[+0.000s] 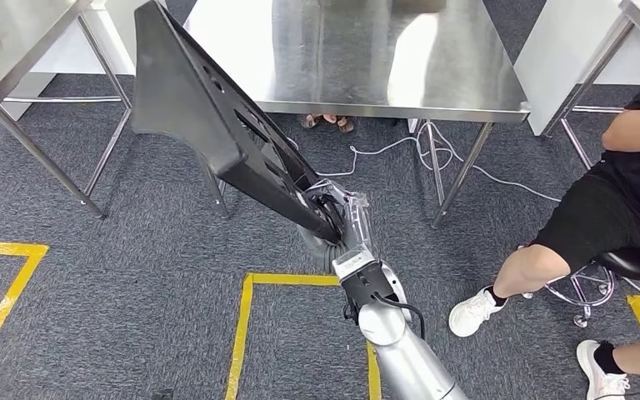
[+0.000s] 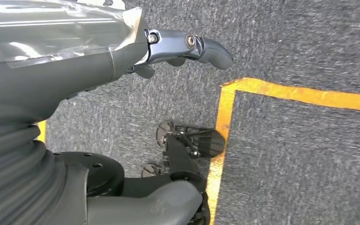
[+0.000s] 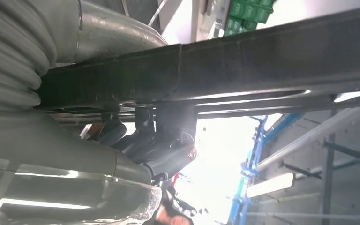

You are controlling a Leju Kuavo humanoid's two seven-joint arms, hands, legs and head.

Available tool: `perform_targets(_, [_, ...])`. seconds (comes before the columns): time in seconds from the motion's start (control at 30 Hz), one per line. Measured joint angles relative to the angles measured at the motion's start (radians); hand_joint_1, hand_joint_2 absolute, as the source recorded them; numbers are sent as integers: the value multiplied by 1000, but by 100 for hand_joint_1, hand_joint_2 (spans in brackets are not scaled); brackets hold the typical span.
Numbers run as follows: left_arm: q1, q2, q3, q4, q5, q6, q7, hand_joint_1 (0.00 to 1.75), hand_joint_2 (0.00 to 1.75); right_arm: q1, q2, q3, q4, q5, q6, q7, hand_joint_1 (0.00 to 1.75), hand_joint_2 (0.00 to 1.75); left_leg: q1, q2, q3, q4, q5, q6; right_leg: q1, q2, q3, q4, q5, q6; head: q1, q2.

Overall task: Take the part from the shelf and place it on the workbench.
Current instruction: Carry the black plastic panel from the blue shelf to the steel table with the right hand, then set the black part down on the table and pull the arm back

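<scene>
The right hand (image 1: 331, 212) grips the lower end of a long black part (image 1: 208, 108), its fingers (image 3: 161, 140) wrapped around the part's edge in the right wrist view. The part is held up in the air, tilted, its broad upper end rising toward the near left corner of the steel surface (image 1: 433, 58) without resting on it. The surface stands just ahead on thin metal legs over grey carpet (image 1: 133, 275) marked with yellow tape lines (image 1: 246, 317). The left hand (image 2: 187, 47) hangs over the carpet near a yellow line, holding nothing, its fingers stretched out and apart. A seated person (image 1: 608, 217) in black clothes and white shoes is at the right, beside the surface.
</scene>
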Motion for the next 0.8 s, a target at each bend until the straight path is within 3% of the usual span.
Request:
perform_targets(0.07, [0, -1, -1, 0, -1, 0, 0, 0, 175, -1, -1, 0, 0, 0, 0, 0, 175, 175, 0, 0, 18, -9, 6, 16, 4, 0, 2, 13, -4, 14, 0, 0])
perform_targets(0.13, [-1, -3, -2, 0, -2, -2, 0, 0, 175, -4, -2, -1, 1, 0, -1, -1, 175, 175, 3, 1, 41, -15, 6, 28, 4, -1, -20, 69, -25, 18, 2, 0])
perform_targets(0.23, [-4, -4, -5, 0, -5, -4, 1, 0, 175, -6, -8, -4, 5, 0, -2, -2, 175, 175, 3, -1, 53, -16, -4, 37, 0, -2, -130, 239, -81, 19, 5, 0])
perform_targets(0.27, [-4, -4, -5, 0, -6, -4, 1, 0, 175, -6, -11, -5, 6, 0, -2, -2, 175, 175, 3, -2, 56, -16, -9, 37, -1, -2, -162, 273, -88, 22, 5, 0])
perform_targets(0.3, [-3, -4, -6, 0, -6, -4, 2, 0, 175, -6, -14, -5, 8, 0, -2, -2, 175, 175, 2, -3, 61, -16, -14, 36, -2, -2, -176, 273, -78, 28, 5, 0])
perform_targets(0.33, [-3, -6, -6, 0, -6, -4, 3, 0, 175, -6, -16, -6, 10, 0, -2, -2, 175, 175, 2, -5, 68, -16, -20, 34, -3, -2, -172, 236, -51, 37, 5, 0])
perform_targets(0.4, [-4, -9, -6, 0, -6, -3, 5, 0, 175, -6, -19, -10, 13, -1, -3, -2, 175, 175, 2, -7, 87, -15, -35, 27, -4, -4, -131, 101, 27, 50, 5, 0])
perform_targets(0.47, [-6, -10, -6, 0, -5, -2, 7, 0, 175, -9, -19, -12, 17, -2, -5, -3, 175, 175, 0, -9, 97, -15, -49, 15, 0, -8, -101, 19, 55, 35, 4, 0])
perform_targets(0.53, [-9, -12, -6, 0, -4, 1, 11, 0, 175, -12, -19, -13, 21, -4, -7, -4, 175, 175, -1, -8, 101, -9, -56, 3, 0, -9, -91, 8, 51, 9, 3, 0])
perform_targets(0.63, [-14, -15, -6, 0, -1, 5, 13, 0, 175, -19, -17, -15, 24, -6, -10, -4, 175, 175, 3, -3, 85, 43, -79, -11, -14, -7, -61, 3, 54, -4, 0, 0])
perform_targets(0.73, [-18, -16, -6, 0, 1, 6, 13, 0, 175, -24, -16, -15, 27, -6, -12, -5, 175, 175, 8, 1, -24, 222, -146, -26, -15, -6, -42, 2, 40, -14, -5, 0])
perform_targets(0.77, [-18, -16, -6, 0, 2, 6, 14, 0, 175, -24, -16, -15, 29, -6, -13, -5, 175, 175, 8, 1, -62, 269, -156, -28, -15, -5, -37, 2, 34, -16, -5, 0])
perform_targets(0.8, [-17, -16, -6, 0, 3, 6, 14, 0, 175, -23, -16, -15, 31, -6, -13, -5, 175, 175, 8, 1, -86, 280, -147, -28, -14, -4, -31, 2, 27, -15, -5, 0])
